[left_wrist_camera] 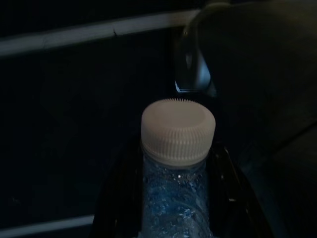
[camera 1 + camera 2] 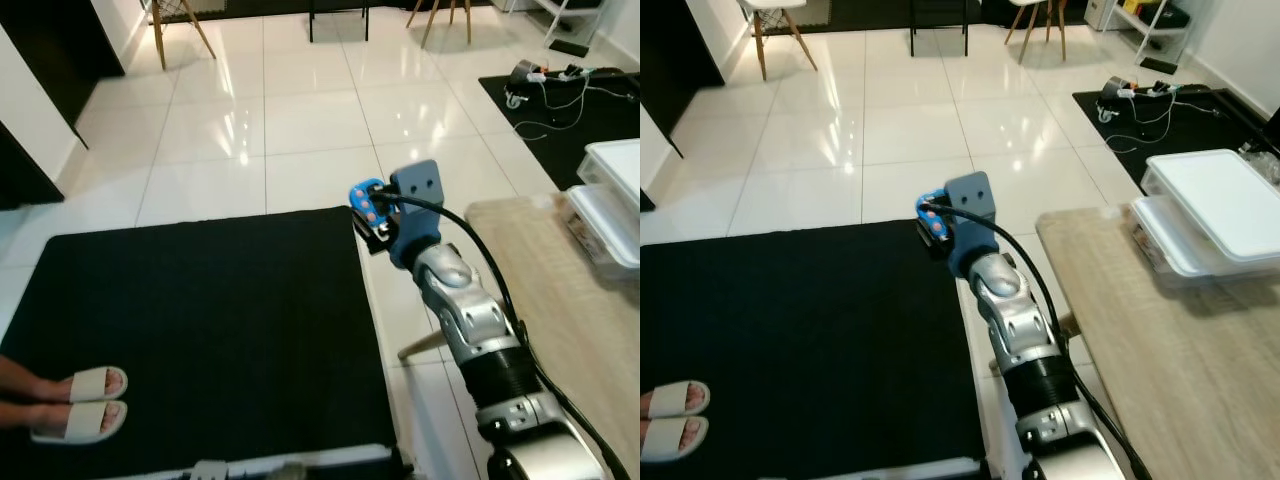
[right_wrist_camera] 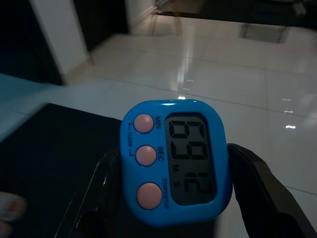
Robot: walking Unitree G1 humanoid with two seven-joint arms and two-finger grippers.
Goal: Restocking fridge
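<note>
My right arm reaches forward over the edge of a black mat (image 2: 200, 330). Its gripper (image 2: 368, 212) is shut on a blue digital timer (image 3: 176, 158) with three pink buttons and a display reading 99 12. The timer (image 2: 931, 212) is held up in the air above the floor. In the dark left wrist view, a clear water bottle (image 1: 177, 198) with a white ribbed cap (image 1: 178, 131) sits between the left gripper's black fingers (image 1: 119, 198), which are shut on it.
A wooden table (image 2: 1160, 340) stands at the right with stacked clear storage boxes (image 2: 1210, 215) on it. A person's feet in white slippers (image 2: 80, 405) stand on the mat at the left. Chairs (image 2: 175, 25) and cables (image 2: 545, 85) lie across the white tiled floor.
</note>
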